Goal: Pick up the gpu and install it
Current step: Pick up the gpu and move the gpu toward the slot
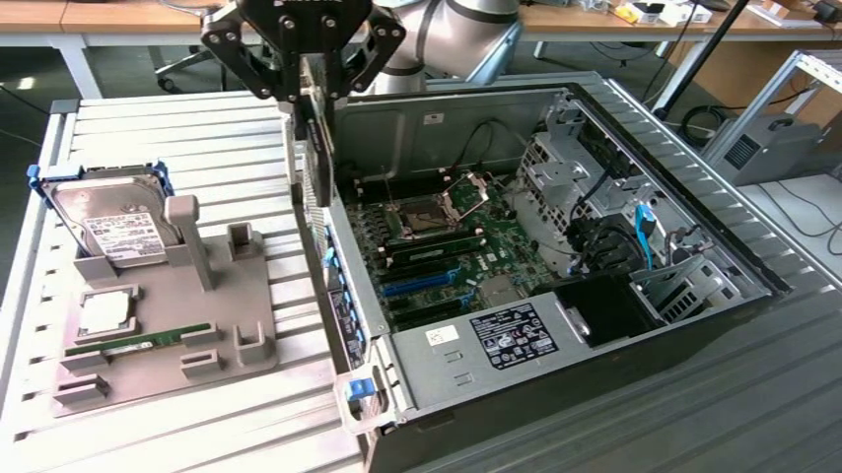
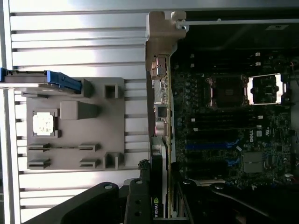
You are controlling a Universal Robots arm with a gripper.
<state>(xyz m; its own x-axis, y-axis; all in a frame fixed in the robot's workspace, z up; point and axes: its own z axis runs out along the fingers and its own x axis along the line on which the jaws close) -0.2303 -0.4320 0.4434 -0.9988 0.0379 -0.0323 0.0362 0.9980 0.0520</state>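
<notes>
Overhead, gripper (image 1: 314, 91): clamped on the gpu (image 1: 315, 138), its upper body cut off by the frame edge.
Gpu: hangs upright and edge-on over the case's (image 1: 684, 325) rear wall, beside the motherboard (image 1: 435, 246); its face is hard to make out.
Contact: whether the gpu's lower end touches the case cannot be told.
Holder (image 1: 250, 296): on the exterior view's left, carrying the hard drive (image 1: 112, 222).

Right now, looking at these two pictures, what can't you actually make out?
- The gpu: the exterior view sees it edge-on, hanging in the gripper, so its face is hidden. In the wrist view, the picture's edge and the gripper's dark frame cut it off.
- The hard drive label: the print is too small to read in the exterior view.
- The arm: cut off by the exterior view's top edge.
</notes>
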